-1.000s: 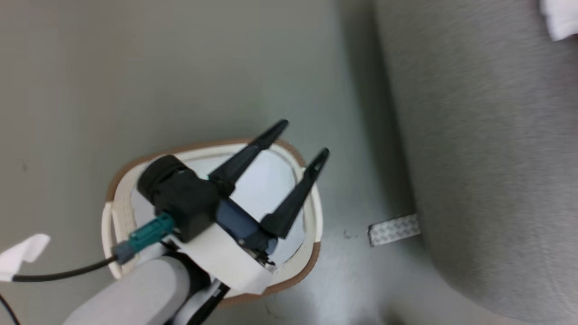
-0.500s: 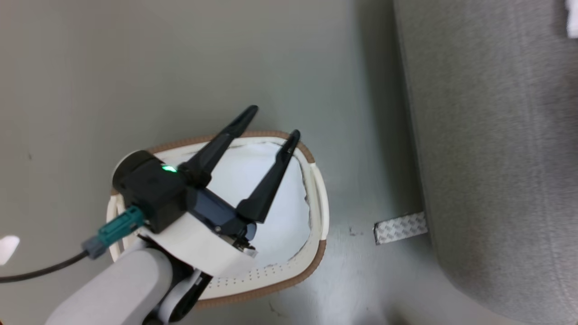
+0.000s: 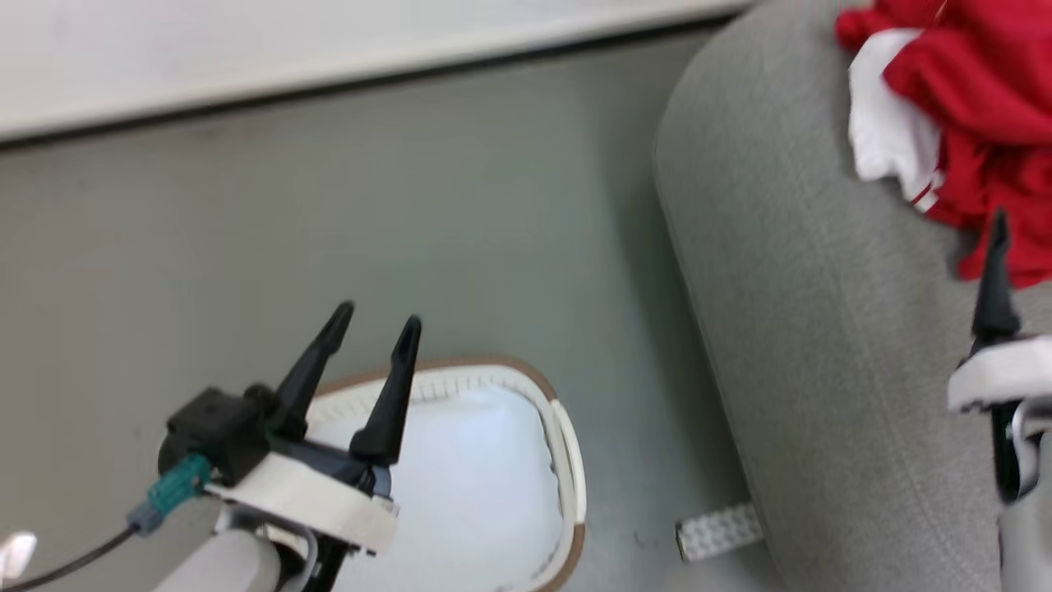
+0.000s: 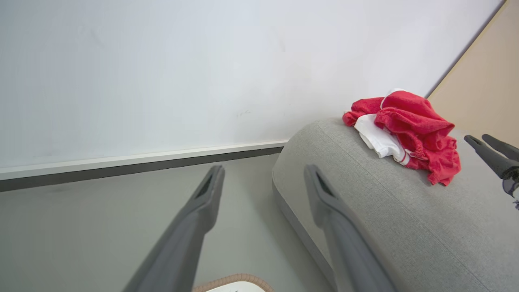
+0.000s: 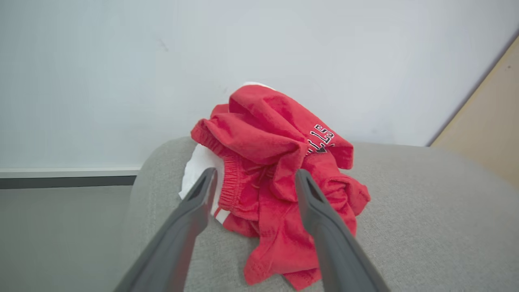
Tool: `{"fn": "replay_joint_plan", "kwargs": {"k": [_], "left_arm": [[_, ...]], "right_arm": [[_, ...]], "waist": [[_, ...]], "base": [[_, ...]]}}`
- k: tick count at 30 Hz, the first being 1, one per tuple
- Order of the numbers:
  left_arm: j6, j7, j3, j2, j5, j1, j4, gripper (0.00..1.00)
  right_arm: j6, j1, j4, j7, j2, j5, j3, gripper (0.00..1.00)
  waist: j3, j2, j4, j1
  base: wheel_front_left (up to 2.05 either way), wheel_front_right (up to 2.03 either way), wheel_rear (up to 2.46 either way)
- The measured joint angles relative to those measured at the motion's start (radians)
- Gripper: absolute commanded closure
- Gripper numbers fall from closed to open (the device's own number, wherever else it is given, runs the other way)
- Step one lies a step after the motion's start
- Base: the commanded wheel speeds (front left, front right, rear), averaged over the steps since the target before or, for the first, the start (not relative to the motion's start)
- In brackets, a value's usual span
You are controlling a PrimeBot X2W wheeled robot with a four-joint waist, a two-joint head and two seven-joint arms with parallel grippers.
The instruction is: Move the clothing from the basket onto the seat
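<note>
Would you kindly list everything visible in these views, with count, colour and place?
clothing: one crumpled heap, red with white, on the seat near its rounded end
seat: one, grey, right of the basket
basket: one, white with tan rim, on the floor
patterned strip: one, silvery, on the floor at the seat's base
floor: grey-green
wall: white, behind the seat
tan panel: one, right of the wall
teal plug: one, on the left arm
left gripper: one, dark, open, above the basket
right gripper: one, dark, open, facing the clothing
</note>
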Motion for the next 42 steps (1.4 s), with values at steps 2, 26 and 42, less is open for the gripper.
{"fn": "replay_joint_plan", "kwargs": {"k": [2, 26, 42], "left_arm": [[0.007, -0.004, 0.021, -0.019, 0.0, 0.039, 0.027, 0.0], [-0.213, -0.01, 0.487, -0.356, 0.327, 0.447, 0.168, 0.0], [-0.308, -0.01, 0.601, -0.452, 0.43, 0.486, 0.228, 0.0]], "right_arm": [[0.0, 0.056, -0.045, 0.0, 0.003, 0.029, 0.034, 0.0], [0.0, 0.481, -0.214, 0.0, 0.011, 0.249, 0.388, 0.0], [0.0, 0.518, -0.175, 0.0, 0.011, 0.27, 0.421, 0.0]], "waist": [[-0.049, 0.0, 0.006, 0.0], [-0.413, 0.0, 0.132, 0.0], [-0.444, 0.0, 0.126, 0.0002]], "base": [[0.0, 0.0, 0.0], [0.0, 0.0, 0.0], [0.0, 0.0, 0.0]]}}
